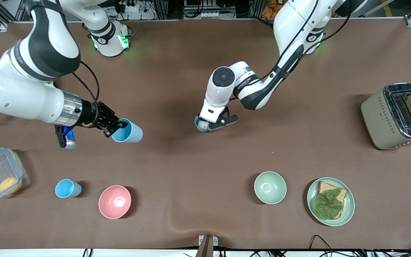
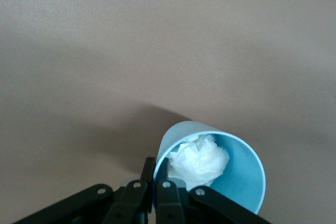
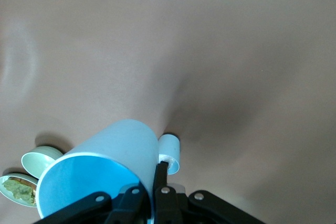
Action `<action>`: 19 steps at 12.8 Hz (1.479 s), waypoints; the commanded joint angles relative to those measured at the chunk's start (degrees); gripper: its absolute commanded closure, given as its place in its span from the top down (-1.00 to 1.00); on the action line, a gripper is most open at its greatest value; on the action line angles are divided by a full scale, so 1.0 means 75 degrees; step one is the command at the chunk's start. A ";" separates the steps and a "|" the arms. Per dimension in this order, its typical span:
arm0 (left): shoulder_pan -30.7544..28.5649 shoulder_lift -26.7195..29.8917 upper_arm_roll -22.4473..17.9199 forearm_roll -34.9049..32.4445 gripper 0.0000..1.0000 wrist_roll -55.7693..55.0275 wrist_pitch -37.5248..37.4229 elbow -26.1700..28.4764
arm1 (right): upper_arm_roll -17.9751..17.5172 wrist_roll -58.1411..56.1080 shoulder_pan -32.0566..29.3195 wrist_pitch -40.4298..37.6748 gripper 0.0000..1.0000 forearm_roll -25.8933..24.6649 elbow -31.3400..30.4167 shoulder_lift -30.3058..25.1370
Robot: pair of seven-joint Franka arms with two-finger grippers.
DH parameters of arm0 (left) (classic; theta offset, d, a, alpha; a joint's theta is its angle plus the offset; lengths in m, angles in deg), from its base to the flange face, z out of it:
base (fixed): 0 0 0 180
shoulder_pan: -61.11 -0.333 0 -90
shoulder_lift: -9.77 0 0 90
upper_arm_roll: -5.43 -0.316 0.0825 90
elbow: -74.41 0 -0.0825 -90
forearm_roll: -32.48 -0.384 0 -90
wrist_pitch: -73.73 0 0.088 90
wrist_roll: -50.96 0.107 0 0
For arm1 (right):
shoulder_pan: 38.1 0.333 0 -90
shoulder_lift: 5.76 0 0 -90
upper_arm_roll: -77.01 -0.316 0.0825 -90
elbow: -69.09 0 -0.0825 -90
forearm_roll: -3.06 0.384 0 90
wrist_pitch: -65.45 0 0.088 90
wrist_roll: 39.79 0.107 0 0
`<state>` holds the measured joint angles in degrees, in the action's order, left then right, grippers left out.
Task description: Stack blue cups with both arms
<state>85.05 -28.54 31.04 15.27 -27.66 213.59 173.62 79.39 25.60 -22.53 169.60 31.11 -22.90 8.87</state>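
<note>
My right gripper [image 1: 119, 125] is shut on the rim of a bright sky-blue cup [image 1: 128, 131] and holds it tilted above the table, toward the right arm's end. In the right wrist view the gripper [image 3: 153, 178] pinches that cup's wall [image 3: 105, 156]. My left gripper [image 1: 206, 125] is shut on the rim of a paler blue cup [image 1: 201, 125] near the table's middle; I cannot tell if the cup touches the table. In the left wrist view the gripper [image 2: 157, 174] pinches this cup [image 2: 236, 174], which has crumpled white paper inside. Another sky-blue cup [image 1: 68, 188] stands upright beside the pink bowl.
A pink bowl [image 1: 114, 201], a pale-green bowl [image 1: 270, 187] and a green plate [image 1: 348, 203] with bread and lettuce stand along the side near the front camera. A clear lidded box [image 1: 0, 176] is at the right arm's end, a toaster [image 1: 387, 117] at the left arm's end.
</note>
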 commanded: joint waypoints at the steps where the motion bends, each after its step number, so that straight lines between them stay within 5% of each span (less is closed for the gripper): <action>1: 0.0171 -0.0165 -0.0086 -0.0366 -1.00 -0.0333 0.0043 -0.0243 | -0.0001 0.0210 0.0127 0.0409 -1.00 0.0174 -0.0308 -0.0123; 2: 0.0160 -0.0166 -0.0086 -0.0378 -1.00 -0.0368 0.0043 -0.0244 | -0.0001 0.0257 0.0196 0.0550 -1.00 0.0175 -0.0414 -0.0146; 3: 0.0160 -0.0166 -0.0086 -0.0378 -0.51 -0.0368 0.0043 -0.0244 | 0.0010 0.0373 0.0336 0.0621 -1.00 0.0175 -0.0426 -0.0123; 4: 0.0149 -0.0131 -0.0086 -0.0378 0.92 -0.0380 0.0043 -0.0244 | 0.0010 0.0409 0.0407 0.0703 -1.00 0.0163 -0.0531 -0.0123; 12: -0.1008 0.2163 -0.0087 -0.0437 1.00 -0.0885 -0.1104 -0.0208 | 0.0022 0.0421 0.1108 0.1567 -1.00 0.0034 -0.1104 -0.0182; 19: -0.3177 0.3641 -0.0016 0.1037 1.00 0.4194 -0.2755 -0.0232 | 0.0010 0.2092 0.2925 0.2494 -1.00 -0.1722 -0.1130 0.0695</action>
<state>65.06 -5.22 30.26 19.46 -4.94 196.25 170.33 79.00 35.62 -3.75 185.40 21.76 -31.57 11.83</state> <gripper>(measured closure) 0.000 0.960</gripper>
